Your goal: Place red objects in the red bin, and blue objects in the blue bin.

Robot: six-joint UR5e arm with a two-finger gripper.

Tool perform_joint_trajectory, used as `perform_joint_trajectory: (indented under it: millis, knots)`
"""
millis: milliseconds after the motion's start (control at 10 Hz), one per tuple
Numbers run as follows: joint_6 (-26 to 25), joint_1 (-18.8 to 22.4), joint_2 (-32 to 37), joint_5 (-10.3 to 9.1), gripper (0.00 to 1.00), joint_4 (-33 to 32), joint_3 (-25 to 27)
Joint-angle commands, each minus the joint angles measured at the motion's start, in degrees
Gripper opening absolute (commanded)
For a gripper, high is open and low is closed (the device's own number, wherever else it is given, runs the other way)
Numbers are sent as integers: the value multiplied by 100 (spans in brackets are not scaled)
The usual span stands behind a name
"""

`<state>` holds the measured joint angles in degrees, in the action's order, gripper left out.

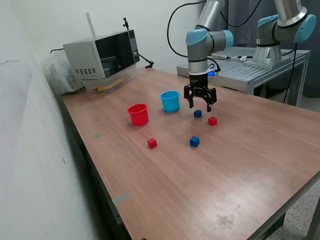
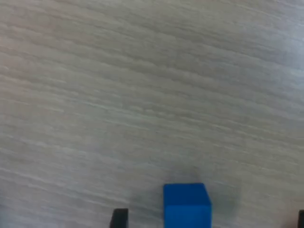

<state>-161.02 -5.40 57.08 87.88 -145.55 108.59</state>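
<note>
The gripper (image 1: 200,104) hangs over the table with its fingers spread apart and nothing between them, poised just above one dark blue cube (image 1: 198,114). In the wrist view that same cube (image 2: 186,204) sits on the wood between the two dark fingertips (image 2: 119,218), not touched by either.

The wooden table (image 1: 240,165) carries everything. At its far corner stands a grey microwave (image 1: 102,57). Near the middle are the two bins: the blue bin (image 1: 170,100), light blue and upright, just beside the gripper on the exterior view's left, and the red bin (image 1: 138,114), further to that side and a little nearer the camera. Neither can be seen into well enough to say whether it holds anything.

Smallest are the cubes. Besides the one under the gripper, a second blue cube (image 1: 194,141) lies nearer the camera, a red cube (image 1: 212,120) lies just beside the first blue one on the exterior view's right, and another red cube (image 1: 152,143) rests in front of the red bin.

By the look of it the sorting has barely begun: all four cubes lie loose on the table, so all four are left to place. The blue cube under the open fingers seems the first in hand.

No brand, label or writing can be read anywhere.
</note>
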Motion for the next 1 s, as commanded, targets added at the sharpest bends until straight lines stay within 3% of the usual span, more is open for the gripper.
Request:
perform_joint_trajectory:
  millis: [0, 400, 500, 900]
  knots:
    - [1, 48, -47, -26, 100, 0, -57]
    - [1, 48, -91, -26, 100, -9, -66]
    - [1, 48, -109, -8, 0, -9, -57]
    - [1, 4, -162, -8, 0, 0, -57]
